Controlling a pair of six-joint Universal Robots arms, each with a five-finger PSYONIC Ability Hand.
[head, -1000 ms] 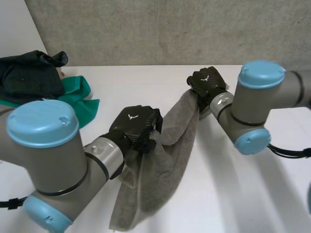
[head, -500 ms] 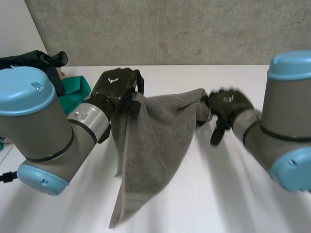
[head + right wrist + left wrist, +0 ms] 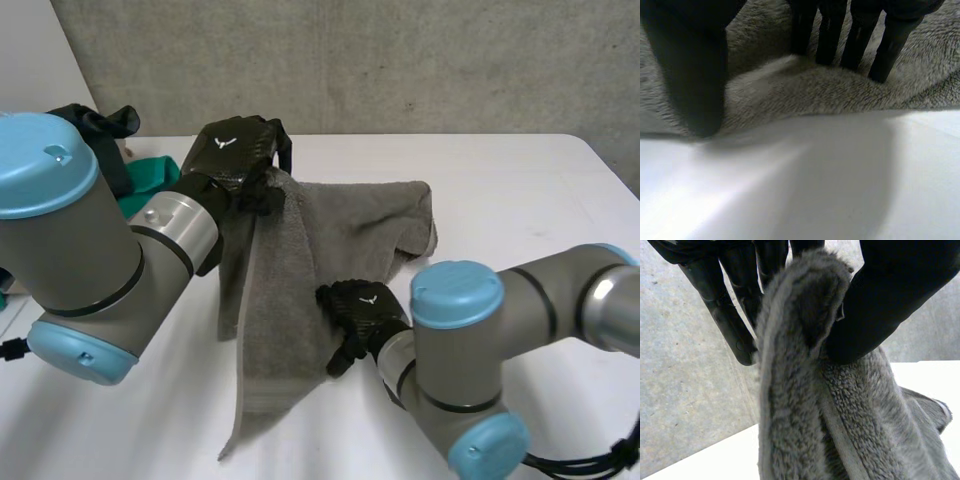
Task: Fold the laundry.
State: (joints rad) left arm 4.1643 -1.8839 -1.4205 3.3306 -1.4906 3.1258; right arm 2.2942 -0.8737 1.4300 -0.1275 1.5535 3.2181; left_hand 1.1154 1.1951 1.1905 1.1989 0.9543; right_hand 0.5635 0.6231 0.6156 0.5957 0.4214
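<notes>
A grey towel (image 3: 330, 235) hangs from my left hand (image 3: 235, 155), which holds it up by one corner at the table's far left. In the left wrist view the thumb (image 3: 875, 305) and fingers pinch a fold of the towel (image 3: 790, 405). The rest of the towel trails down onto the white table (image 3: 520, 200), with its far right corner lying flat. My right hand (image 3: 358, 310) is low at the towel's right side edge. Its fingers (image 3: 860, 40) are straight and rest on the towel (image 3: 815, 90) near that edge, with the thumb spread apart.
A pile of dark clothes (image 3: 85, 125) and a green cloth (image 3: 150, 180) lie at the far left behind my left arm. A concrete wall runs along the back edge of the table. Bare table (image 3: 815, 190) lies under my right palm.
My right hand has let go of the towel's far right corner and swung down to its near side edge. That corner now lies on the table. My left hand still holds its corner up.
</notes>
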